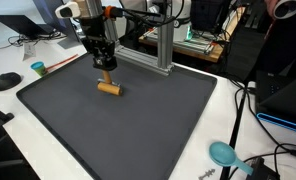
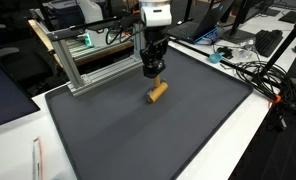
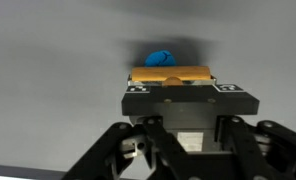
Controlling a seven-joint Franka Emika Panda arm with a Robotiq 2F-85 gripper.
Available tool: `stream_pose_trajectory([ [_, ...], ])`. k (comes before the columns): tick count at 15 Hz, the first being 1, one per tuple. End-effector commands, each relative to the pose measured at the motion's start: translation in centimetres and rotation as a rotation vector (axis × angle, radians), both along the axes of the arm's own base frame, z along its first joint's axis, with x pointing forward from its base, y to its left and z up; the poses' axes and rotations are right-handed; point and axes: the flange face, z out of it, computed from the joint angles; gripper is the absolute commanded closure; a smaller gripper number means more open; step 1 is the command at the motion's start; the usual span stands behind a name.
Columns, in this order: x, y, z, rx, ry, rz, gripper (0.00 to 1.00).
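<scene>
The room was a cluttered lab, with monitors, cables and a silver aluminium frame (image 2: pixel 88 65) at the back of a white counter (image 1: pixel 226 105). Most of that counter lay under a large dark grey rubber mat (image 1: pixel 138 130). I hung over the far part of the mat, near the frame, and my fingers (image 1: pixel 106 70) pointed straight down, drawn in around the black mount of a tan wooden cylinder (image 1: pixel 109 88). In the wrist view the cylinder (image 3: pixel 170 74) ran crosswise just beyond my fingertips, which pinched its black mount from both sides. Just beyond it was a small blue lump (image 3: pixel 160 57) that I could not identify. In both exterior views the cylinder lay on its side, either on the mat or barely off it; I could not tell which. I judged the grasp made, since my fingers had hold of the mount, but any lift was not clearly done, because the piece sat low directly under me. Away from me, near the counter's edges, were a small teal cup (image 1: pixel 37 68), a black computer mouse (image 1: pixel 6 81) and a teal rounded scoop (image 1: pixel 223 153), all well apart from the cylinder.
</scene>
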Motion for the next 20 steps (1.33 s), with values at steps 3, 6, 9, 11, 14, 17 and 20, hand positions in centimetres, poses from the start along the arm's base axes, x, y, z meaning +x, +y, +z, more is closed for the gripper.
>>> stream_pose_trajectory([
  [3,-3.3,-1.3,-4.2,0.009,0.150,0.009,0.78],
  [6,-3.4,-1.2,-4.3,0.011,0.151,0.016,0.78],
  [9,-3.6,-1.2,-4.3,0.011,0.152,0.022,0.78],
  [11,-3.7,-1.3,-4.2,0.001,0.153,0.018,0.78],
  [14,-4.0,-1.3,-3.8,0.001,0.154,0.018,0.78],
  [17,-4.3,-1.3,-3.5,0.001,0.156,0.019,0.78],
  [20,-4.5,-1.3,-3.5,-0.001,0.157,0.019,0.78],
])
